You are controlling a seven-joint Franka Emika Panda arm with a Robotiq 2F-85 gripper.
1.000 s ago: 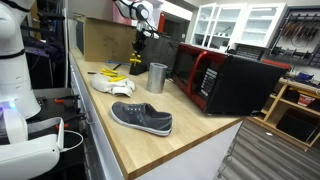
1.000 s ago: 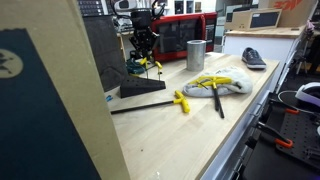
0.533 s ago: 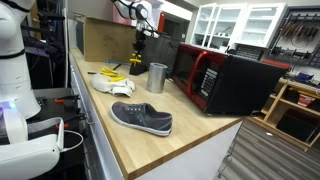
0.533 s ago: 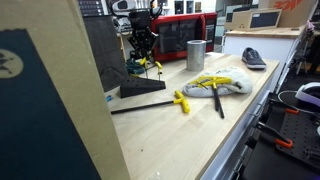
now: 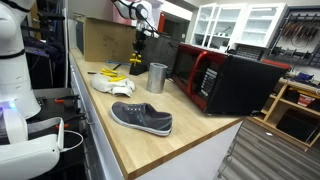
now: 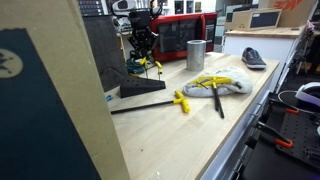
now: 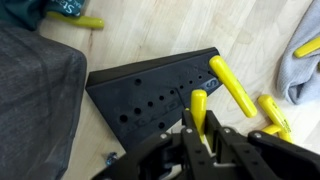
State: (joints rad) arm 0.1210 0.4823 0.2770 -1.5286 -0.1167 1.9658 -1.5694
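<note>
We take the black rack as our landmark on the wooden counter. The microwave stands well apart from the rack and the cardboard box near it, in an exterior view. The shoe lies far from the rack, beyond the grey cloth and the metal cup. Directly above the rack hangs the gripper. In the wrist view its claw pinches a yellow handle standing upright over the rack's holed face. A second yellow tool stands upright in the rack just beside it. We judge that good work here means holding the handle plumb, lining its hidden tip over a single hole, moving straight down and slowly, and staying clear of the second tool.
</note>
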